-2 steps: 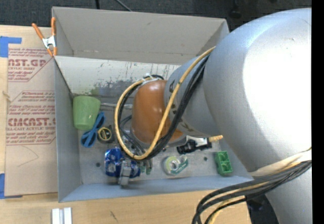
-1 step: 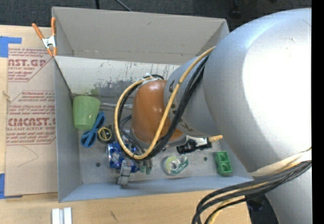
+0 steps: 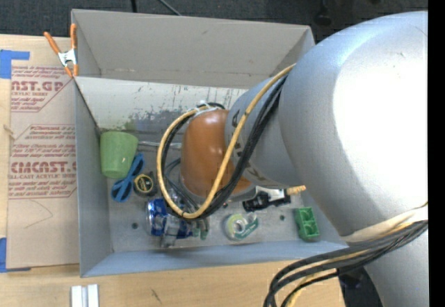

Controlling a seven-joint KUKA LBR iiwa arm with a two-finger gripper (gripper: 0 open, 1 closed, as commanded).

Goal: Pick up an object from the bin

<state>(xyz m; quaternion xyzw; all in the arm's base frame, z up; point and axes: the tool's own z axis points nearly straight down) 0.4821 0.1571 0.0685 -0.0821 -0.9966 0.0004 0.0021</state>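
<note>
Grey metal bin (image 3: 94,160), end effector (image 3: 182,212) low over a crumpled blue item (image 3: 160,219), grip state indiscernible.

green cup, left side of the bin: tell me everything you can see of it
The green cup is pale green, plain and matte, plastic by the look of it, with no handle or print in sight. It sits at the left of the bin, close against the sloping left wall, apparently tipped. Its lower edge meets a blue looped thing.

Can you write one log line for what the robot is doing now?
arm: down in bin | gripper: low by blue-and-white thing at near wall | others: green cup, green block
</note>
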